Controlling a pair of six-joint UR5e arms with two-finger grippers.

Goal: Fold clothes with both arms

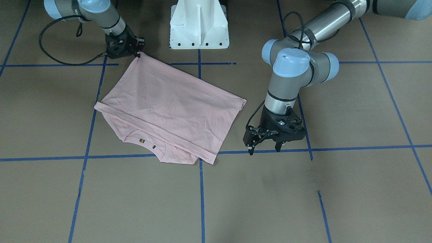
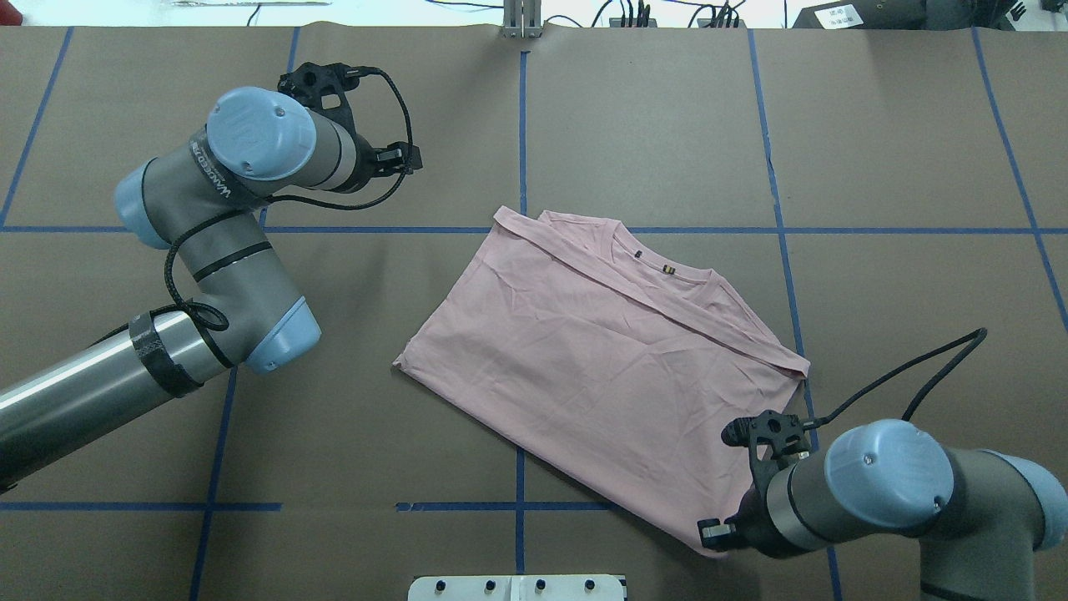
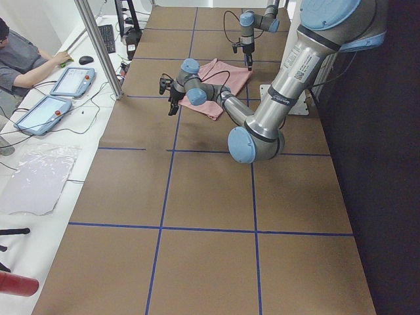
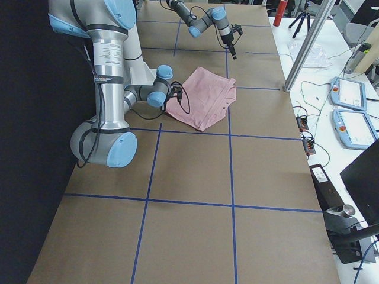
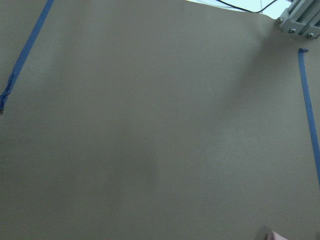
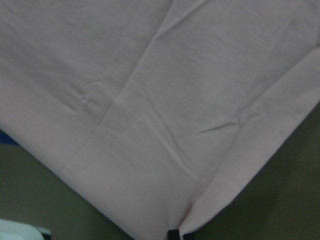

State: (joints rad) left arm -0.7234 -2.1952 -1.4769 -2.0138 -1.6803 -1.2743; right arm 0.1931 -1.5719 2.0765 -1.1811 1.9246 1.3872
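The clothes are one pale pink T-shirt (image 1: pixel 168 108) (image 2: pixel 584 351), lying folded on the brown table with its plain side up. Its collar and small tags (image 2: pixel 667 269) peek out along the far edge. My right gripper (image 1: pixel 137 53) (image 2: pixel 716 534) is shut on the shirt's corner nearest the robot's base. The right wrist view shows that pinched corner (image 6: pixel 190 220) filling the frame. My left gripper (image 1: pixel 264 148) (image 2: pixel 399 159) hangs open over bare table, a short way off the shirt's other side and holding nothing. The left wrist view shows only table and a sliver of pink (image 5: pixel 272 235).
The white pedestal base (image 1: pixel 199 27) stands at the robot's edge of the table. Blue tape lines (image 2: pixel 521 125) grid the brown surface. Beyond the far edge a person (image 3: pixel 26 59) sits at a bench with control tablets (image 3: pixel 69 82), beside a metal post (image 3: pixel 98 46).
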